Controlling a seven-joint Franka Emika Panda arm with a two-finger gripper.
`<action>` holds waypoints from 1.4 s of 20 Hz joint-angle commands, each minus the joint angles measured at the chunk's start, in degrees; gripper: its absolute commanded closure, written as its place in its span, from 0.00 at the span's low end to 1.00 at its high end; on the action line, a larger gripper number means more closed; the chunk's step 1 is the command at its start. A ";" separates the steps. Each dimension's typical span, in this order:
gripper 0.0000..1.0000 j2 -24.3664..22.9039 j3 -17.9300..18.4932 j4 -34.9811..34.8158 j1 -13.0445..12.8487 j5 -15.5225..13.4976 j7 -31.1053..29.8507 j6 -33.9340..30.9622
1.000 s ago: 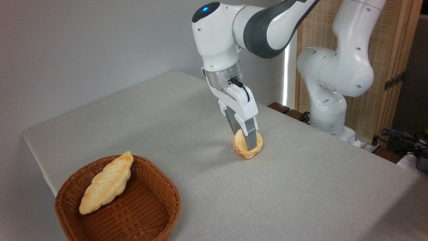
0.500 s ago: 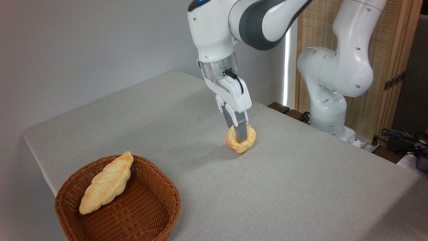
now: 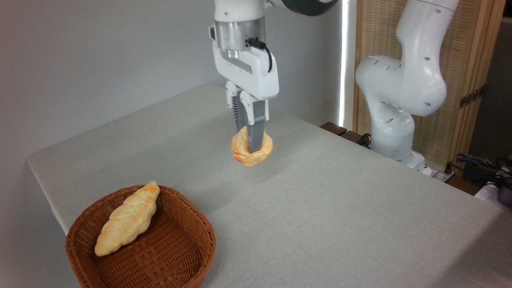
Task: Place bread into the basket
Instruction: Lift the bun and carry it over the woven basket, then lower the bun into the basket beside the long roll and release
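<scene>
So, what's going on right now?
Gripper shut on bun, lifted above table. Basket holds a braided loaf. Path clear.

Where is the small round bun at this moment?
The bun hangs above the table near the picture's centre, clamped in the hand, up and to the right of the basket that holds the long loaf.

You have a table (image 3: pixel 340 224) under a plain grey cloth filling most of the view, set against a pale grey wall (image 3: pixel 100 60). A long, pale, pointed braided loaf (image 3: pixel 127 219) lies tilted at the lower left. Behind the table at the right stands a wooden-framed woven screen (image 3: pixel 468 60), and dark cables (image 3: pixel 480 164) lie tangled at the far right edge.
</scene>
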 commanded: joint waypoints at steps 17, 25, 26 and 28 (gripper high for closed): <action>0.00 23.64 3.33 15.02 -2.72 -1.09 -0.67 21.73; 0.00 26.28 3.07 15.11 -2.63 -1.44 -4.97 27.36; 0.00 26.28 3.07 15.20 -2.63 -1.70 -5.06 27.36; 0.00 26.02 2.98 15.20 -2.46 -2.67 -5.94 27.27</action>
